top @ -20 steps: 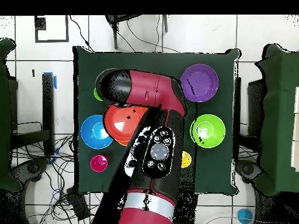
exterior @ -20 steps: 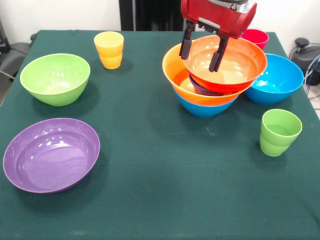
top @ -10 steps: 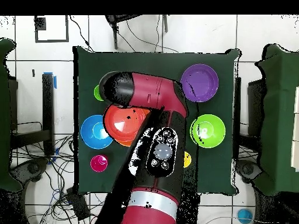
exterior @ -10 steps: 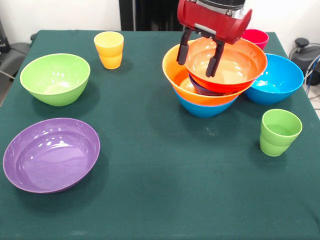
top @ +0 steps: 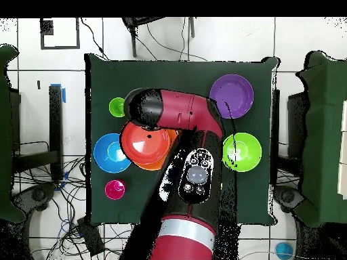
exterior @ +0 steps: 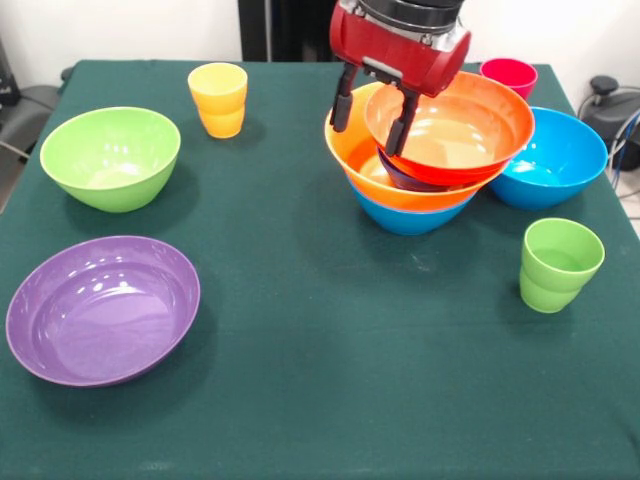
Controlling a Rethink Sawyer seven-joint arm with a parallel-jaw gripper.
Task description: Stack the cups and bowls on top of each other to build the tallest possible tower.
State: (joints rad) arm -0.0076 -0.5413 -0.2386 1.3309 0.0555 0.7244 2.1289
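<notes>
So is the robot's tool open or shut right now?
Open. In the front view the tool has its two black fingers spread apart with nothing between them, hanging by the orange-red bowl that tops the tower.

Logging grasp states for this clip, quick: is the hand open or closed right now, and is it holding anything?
Hand: open, holding nothing; its fingers hang clear of the orange-red bowl topping the pile.

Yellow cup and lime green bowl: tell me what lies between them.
Nothing. In the front view, only bare green tablecloth separates the yellow cup from the lime green bowl.
</notes>
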